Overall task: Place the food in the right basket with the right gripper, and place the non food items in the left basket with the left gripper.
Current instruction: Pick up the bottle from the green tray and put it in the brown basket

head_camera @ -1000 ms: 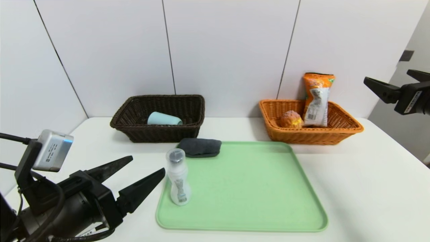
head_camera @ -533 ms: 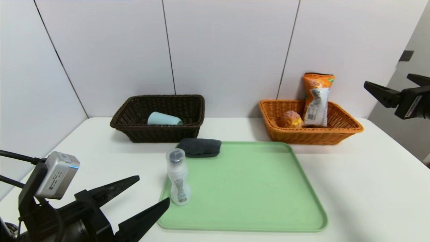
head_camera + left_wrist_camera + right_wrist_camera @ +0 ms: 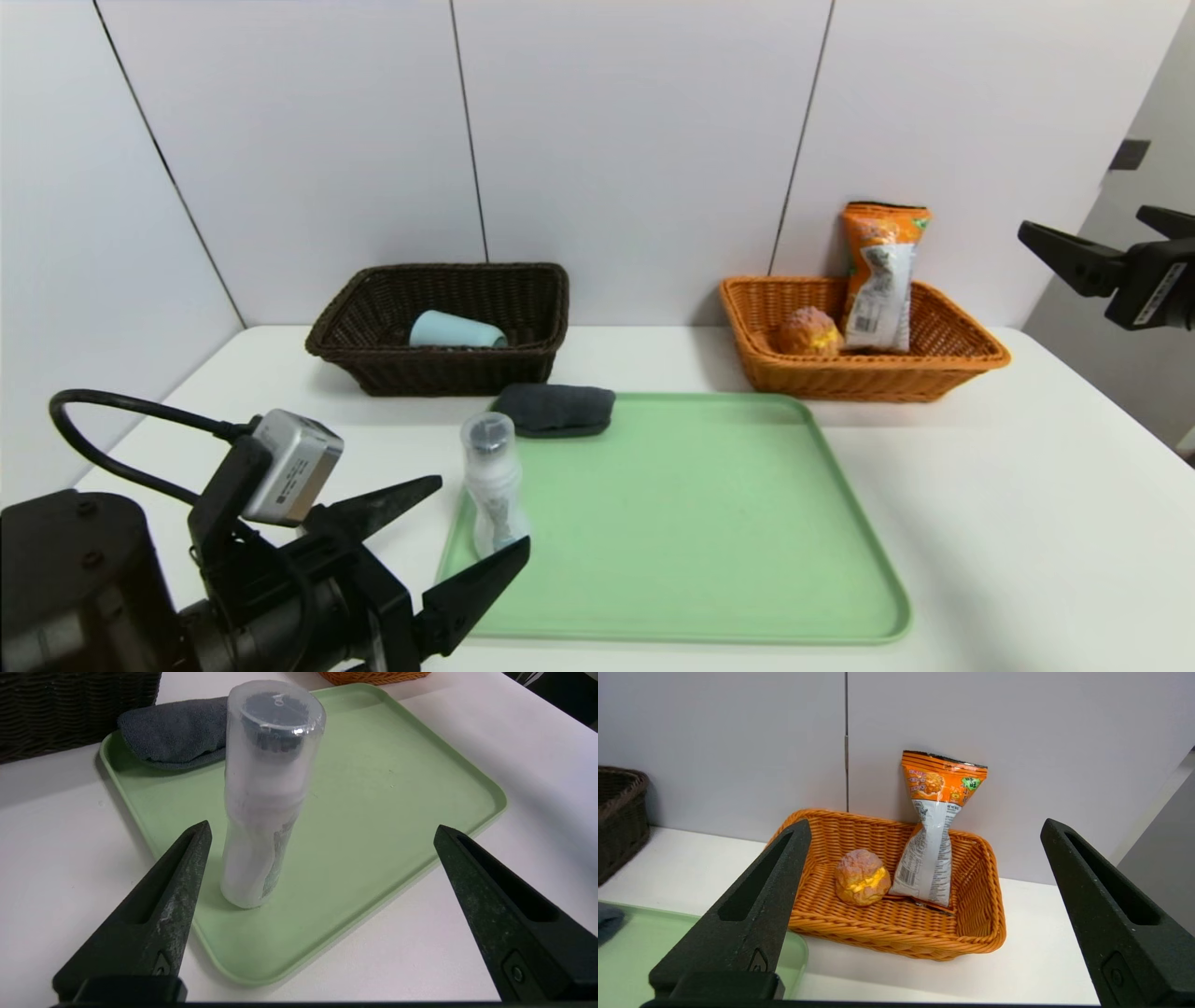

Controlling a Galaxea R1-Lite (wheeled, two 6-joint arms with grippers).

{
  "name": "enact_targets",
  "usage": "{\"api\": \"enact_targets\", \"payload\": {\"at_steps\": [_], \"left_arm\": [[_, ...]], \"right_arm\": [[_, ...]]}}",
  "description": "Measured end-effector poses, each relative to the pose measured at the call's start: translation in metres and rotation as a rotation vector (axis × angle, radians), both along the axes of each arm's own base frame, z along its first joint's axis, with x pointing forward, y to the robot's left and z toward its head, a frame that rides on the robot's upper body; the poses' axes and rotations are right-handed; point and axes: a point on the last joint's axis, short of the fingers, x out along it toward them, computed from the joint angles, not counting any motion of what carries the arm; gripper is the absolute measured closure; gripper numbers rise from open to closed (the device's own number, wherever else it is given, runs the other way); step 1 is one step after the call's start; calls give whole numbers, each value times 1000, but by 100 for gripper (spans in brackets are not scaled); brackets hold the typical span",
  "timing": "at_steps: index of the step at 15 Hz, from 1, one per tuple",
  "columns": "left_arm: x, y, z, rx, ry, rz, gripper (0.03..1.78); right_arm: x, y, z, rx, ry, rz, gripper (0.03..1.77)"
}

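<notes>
Nearest, the left gripper (image 3: 474, 534) hangs low with jaws apart, just short of the upright bottle (image 3: 492, 495) on the green tray (image 3: 709, 523). Behind it lies the grey cloth (image 3: 555, 409). Farther back, the cup (image 3: 456, 330) lies in the dark basket (image 3: 373, 359); bun (image 3: 808, 330) and snack packet (image 3: 879, 278) sit in the orange basket (image 3: 868, 378). The right gripper (image 3: 1097, 241) hovers high at right, jaws apart.

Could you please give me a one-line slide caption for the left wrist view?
Open left gripper approaches upright bottle on green tray.

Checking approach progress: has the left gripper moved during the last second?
Yes. The left gripper has moved rightward toward the translucent white bottle on the green tray.
</notes>
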Motion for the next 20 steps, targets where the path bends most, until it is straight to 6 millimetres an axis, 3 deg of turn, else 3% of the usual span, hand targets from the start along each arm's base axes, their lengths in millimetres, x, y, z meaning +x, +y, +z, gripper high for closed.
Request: {"api": "enact_targets", "payload": {"at_steps": [11,18,20], "left_arm": [[27,-25,-28,50,-13,10,12],[47,-39,-46,42,-75,81,12],[48,-39,-51,58,-62,91,48]], "right_arm": [[-6,0,4,38,-20,5,11],[-10,1,-4,39,3,5,11],[-11,1,-6,40,12,12,10]]}}
